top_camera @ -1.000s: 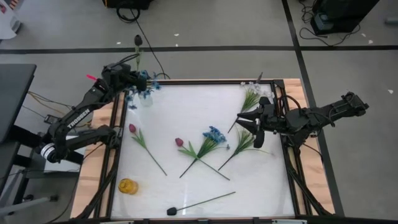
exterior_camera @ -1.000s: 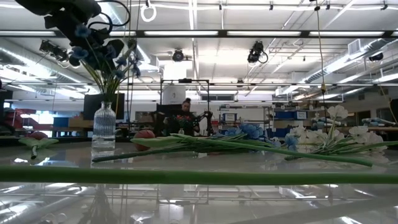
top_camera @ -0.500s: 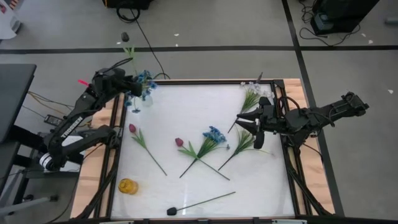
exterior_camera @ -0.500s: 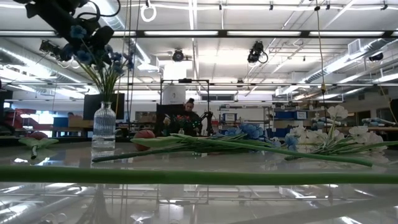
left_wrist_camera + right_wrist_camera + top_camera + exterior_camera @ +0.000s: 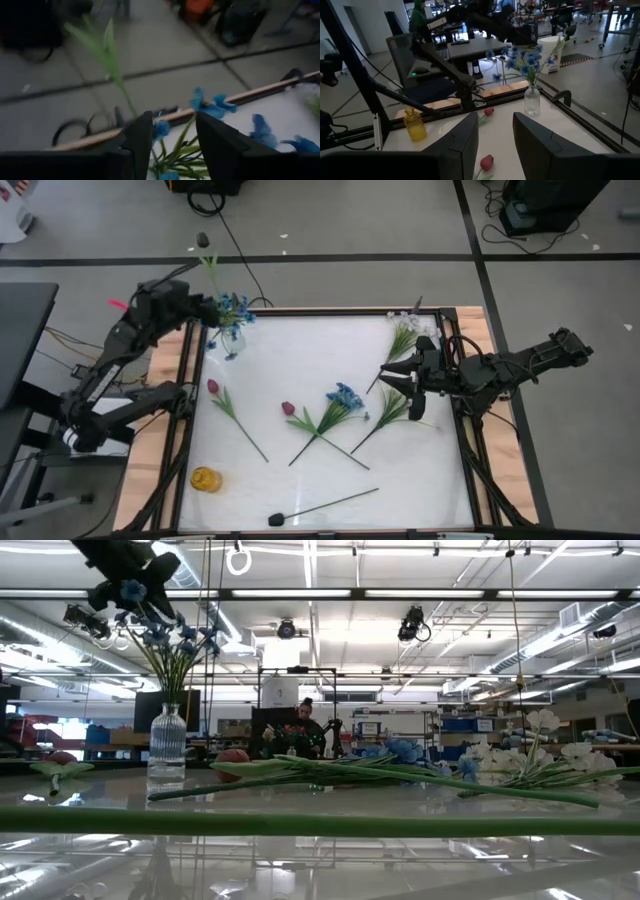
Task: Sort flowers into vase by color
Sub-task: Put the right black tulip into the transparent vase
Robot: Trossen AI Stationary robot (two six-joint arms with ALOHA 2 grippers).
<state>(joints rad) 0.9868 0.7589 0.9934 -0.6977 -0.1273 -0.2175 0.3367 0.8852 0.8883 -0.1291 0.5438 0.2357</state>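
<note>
The left pincer (image 5: 205, 308) hangs above the clear vase (image 5: 232, 337) at the desk's (image 5: 300, 360) far left corner, fingers parted around the blue stems standing in it; whether they grip any I cannot tell. The next blue flower (image 5: 343, 396) lies mid-desk, its stem running toward the near left, bloom pointing to the far right. It sits nearer the right pincer (image 5: 397, 375), which hovers just beside the white sprays (image 5: 405, 332) with its fingers apart and empty. The left arm would need a long reach.
</note>
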